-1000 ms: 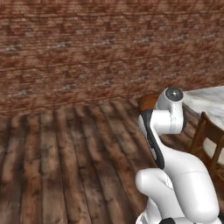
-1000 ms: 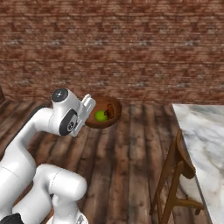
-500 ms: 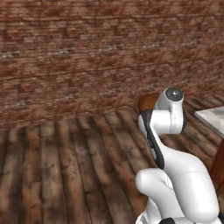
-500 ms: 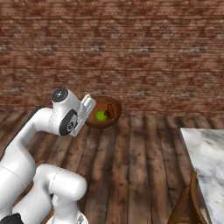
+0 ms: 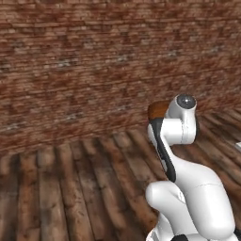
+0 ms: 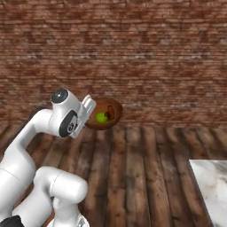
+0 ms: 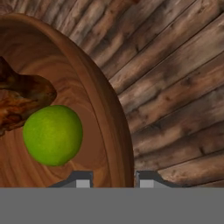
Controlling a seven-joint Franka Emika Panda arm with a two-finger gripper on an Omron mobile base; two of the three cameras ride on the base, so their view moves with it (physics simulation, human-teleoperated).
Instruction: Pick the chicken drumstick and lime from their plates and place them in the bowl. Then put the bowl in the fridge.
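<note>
My gripper [image 7: 114, 180] is shut on the rim of the dark reddish-brown wooden bowl [image 7: 103, 109], one fingertip inside the wall and one outside. The bright green lime [image 7: 53, 134] lies in the bowl beside the golden-brown chicken drumstick [image 7: 19, 103]. From the right base view the bowl [image 6: 106, 124] hangs in the air in front of the arm, held by the gripper [image 6: 90, 110], with the lime [image 6: 101, 117] and the drumstick [image 6: 110, 113] in it. The left base view shows an edge of the bowl [image 5: 157, 110] behind the arm. The plates and the fridge are out of view.
A red brick wall [image 6: 133, 53] stands ahead across a dark wooden plank floor [image 6: 142, 168]. A corner of a white marble table [image 6: 213, 190] shows at the lower right of the right base view.
I have driven forward, so the marble table and chair slide off to the right. The bowl stays in my grip with its contents unmoved.
</note>
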